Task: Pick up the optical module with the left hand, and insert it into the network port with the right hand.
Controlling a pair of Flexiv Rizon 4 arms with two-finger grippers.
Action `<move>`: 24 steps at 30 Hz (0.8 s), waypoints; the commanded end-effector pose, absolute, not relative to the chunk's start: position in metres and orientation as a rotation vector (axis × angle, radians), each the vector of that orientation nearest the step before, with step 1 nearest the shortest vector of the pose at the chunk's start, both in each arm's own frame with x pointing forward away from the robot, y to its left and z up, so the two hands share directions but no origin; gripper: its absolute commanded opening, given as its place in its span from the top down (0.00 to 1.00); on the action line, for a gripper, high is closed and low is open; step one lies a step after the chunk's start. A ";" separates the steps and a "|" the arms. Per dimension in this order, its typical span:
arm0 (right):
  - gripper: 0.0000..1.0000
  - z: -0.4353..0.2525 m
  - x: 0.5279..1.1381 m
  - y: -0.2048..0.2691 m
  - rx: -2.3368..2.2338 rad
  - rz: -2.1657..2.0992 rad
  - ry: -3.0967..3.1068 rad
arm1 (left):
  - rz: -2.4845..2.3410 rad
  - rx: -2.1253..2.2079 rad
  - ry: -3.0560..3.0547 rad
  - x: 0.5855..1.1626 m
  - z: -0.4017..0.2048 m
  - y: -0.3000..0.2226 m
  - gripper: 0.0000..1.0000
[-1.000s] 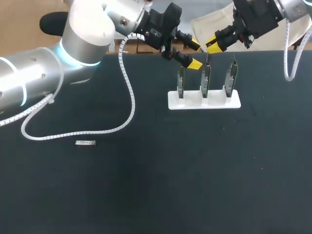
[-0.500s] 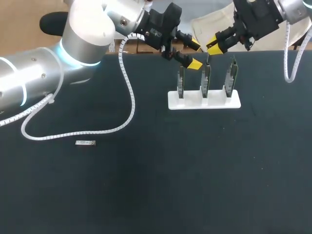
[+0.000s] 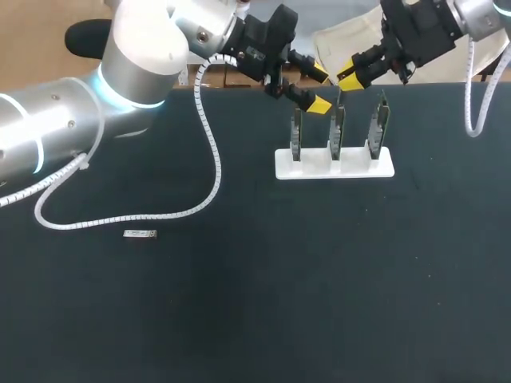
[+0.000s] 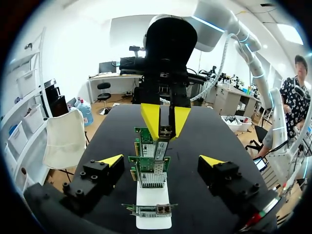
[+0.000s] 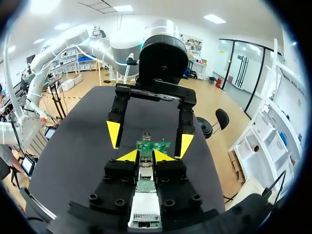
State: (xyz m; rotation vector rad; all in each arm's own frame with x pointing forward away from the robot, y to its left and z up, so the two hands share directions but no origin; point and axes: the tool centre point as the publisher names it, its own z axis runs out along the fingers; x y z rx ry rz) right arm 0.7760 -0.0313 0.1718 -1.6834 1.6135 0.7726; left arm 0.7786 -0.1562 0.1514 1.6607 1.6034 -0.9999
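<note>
Right claw (image 5: 142, 157) at about the same height, optical module (image 5: 145, 174) between its tips

Left arm (image 3: 144, 40), in from 9 o'clock in the head view: fat silver-white cylindrical links, 2 glowing light-blue rings at the joints. White spiral-wrap left cable (image 3: 212, 152) loops off it toward 7 o'clock. Left tool (image 3: 318, 89): matte black body, 2 fingers with yellow wedge tips. Its finger blocks (image 4: 90, 183) are chunky black, studded with black socket-head screws. Right arm (image 3: 479, 12), at 1 o'clock: silver, with a matching white spiral right cable (image 3: 471, 96). Right tool (image 3: 350, 76): same black body, yellow tips, screwed blocks.
</note>
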 end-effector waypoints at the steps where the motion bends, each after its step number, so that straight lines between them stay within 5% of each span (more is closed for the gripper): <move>1: 1.00 0.170 0.776 -0.031 -1.683 0.761 1.613 | -0.999 1.660 1.602 0.779 0.151 -0.156 0.00; 24: 1.00 0.172 0.774 -0.033 -1.661 0.744 1.615 | -0.999 1.660 1.602 0.779 0.151 -0.156 0.00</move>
